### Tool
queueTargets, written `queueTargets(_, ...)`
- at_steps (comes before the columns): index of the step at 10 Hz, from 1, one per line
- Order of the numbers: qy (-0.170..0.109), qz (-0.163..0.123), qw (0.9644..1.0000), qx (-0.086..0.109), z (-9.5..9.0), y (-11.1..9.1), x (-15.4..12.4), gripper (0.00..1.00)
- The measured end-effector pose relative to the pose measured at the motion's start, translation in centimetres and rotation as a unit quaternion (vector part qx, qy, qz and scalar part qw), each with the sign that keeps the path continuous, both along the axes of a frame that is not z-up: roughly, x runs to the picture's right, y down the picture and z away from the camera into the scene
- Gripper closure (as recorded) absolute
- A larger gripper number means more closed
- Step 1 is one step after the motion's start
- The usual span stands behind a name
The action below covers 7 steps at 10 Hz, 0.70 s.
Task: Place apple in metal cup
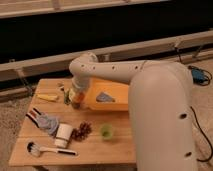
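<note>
My gripper [75, 96] hangs at the end of the white arm over the back left of the wooden table [115, 152]. The reddish-orange apple [78, 98] shows right at the gripper's tip. Just beneath it, a short dark cylinder that I take for the metal cup [76, 105] stands on the table by the left edge of an orange tray [120, 91]. The gripper and the apple hide most of the cup. I cannot tell whether the apple touches the cup.
A white paper cup [63, 135], a dark grape cluster [81, 131] and a small green cup [106, 131] stand in front. A grey striped cloth [45, 123], a white ladle [47, 149] and a yellow object [48, 97] lie to the left. A blue-grey item [104, 97] lies on the tray.
</note>
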State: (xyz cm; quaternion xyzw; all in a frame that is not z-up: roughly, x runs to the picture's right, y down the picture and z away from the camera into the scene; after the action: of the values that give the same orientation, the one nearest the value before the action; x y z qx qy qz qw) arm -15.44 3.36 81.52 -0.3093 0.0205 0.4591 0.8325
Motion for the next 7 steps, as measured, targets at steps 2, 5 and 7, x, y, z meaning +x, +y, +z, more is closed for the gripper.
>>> queueTargets(2, 0.013, -0.003, 0.9997, 0.019, -0.3, -2.0, 0.9, 1.00)
queueTargets(5, 0.019, -0.006, 0.9991, 0.038, -1.5, -4.5, 1.4, 1.00)
queueTargets(7, 0.019, -0.006, 0.9991, 0.038, -1.5, -4.5, 1.4, 1.00)
